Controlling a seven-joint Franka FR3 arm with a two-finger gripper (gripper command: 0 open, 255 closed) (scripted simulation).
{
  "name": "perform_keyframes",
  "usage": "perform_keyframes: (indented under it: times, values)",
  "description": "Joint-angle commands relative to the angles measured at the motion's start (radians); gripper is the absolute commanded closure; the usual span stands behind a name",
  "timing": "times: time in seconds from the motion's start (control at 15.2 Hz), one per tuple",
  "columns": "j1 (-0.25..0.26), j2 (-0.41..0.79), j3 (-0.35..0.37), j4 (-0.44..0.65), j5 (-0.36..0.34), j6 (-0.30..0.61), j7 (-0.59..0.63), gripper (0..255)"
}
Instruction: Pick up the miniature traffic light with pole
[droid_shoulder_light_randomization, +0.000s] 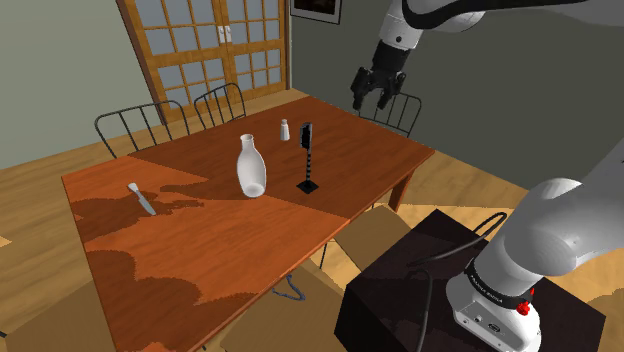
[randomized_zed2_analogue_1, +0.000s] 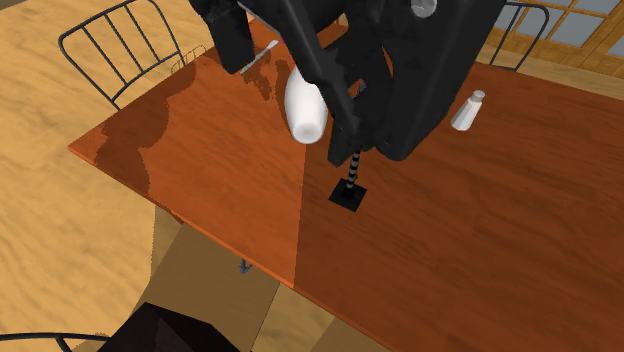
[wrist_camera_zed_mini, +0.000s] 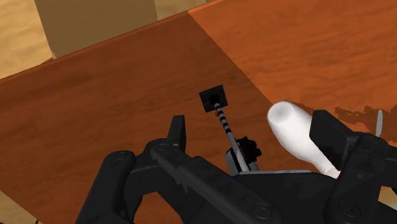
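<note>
Shoulder view: one traffic light (droid_shoulder_light_randomization: 308, 160) stands upright mid-table (droid_shoulder_light_randomization: 200, 250), one white bottle (droid_shoulder_light_randomization: 251, 166) at its nine o'clock, one shaker (droid_shoulder_light_randomization: 284, 129) at eleven, one knife (droid_shoulder_light_randomization: 141, 198) well apart at nine. The arm (droid_shoulder_light_randomization: 440, 15) reaches high, and the gripper (droid_shoulder_light_randomization: 372, 98) hangs between the light's one and two o'clock, fingers spread, grasping nothing. Second exterior view: the black hand looms over the pole. Wrist view: the light shows between the parted fingers, untouched; the bottle's inside can't be seen

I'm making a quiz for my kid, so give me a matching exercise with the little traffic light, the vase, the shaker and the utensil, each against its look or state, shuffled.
1 traffic light
2 vase
3 shaker
4 utensil

A lying flat
B square black base
C small, white, capped
D large, white, narrow neck

Pairs: 1-B, 2-D, 3-C, 4-A
</note>
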Motion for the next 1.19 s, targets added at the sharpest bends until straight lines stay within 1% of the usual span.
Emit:
perform_keyframes:
  times: [0.0, 0.33, 0.59, 1.06, 1.12]
  values:
    - [0.002, 0.075, 0.002, 0.027, -0.004, 0.045, -0.009, 0]
    - [0.013, 0.264, 0.021, 0.129, -0.017, 0.124, -0.006, 0]
    - [0.021, 0.418, 0.033, 0.232, -0.034, 0.167, 0.001, 0]
    - [0.039, 0.695, 0.047, 0.467, -0.075, 0.196, 0.018, 0]
    - [0.040, 0.706, 0.047, 0.478, -0.076, 0.196, 0.019, 0]
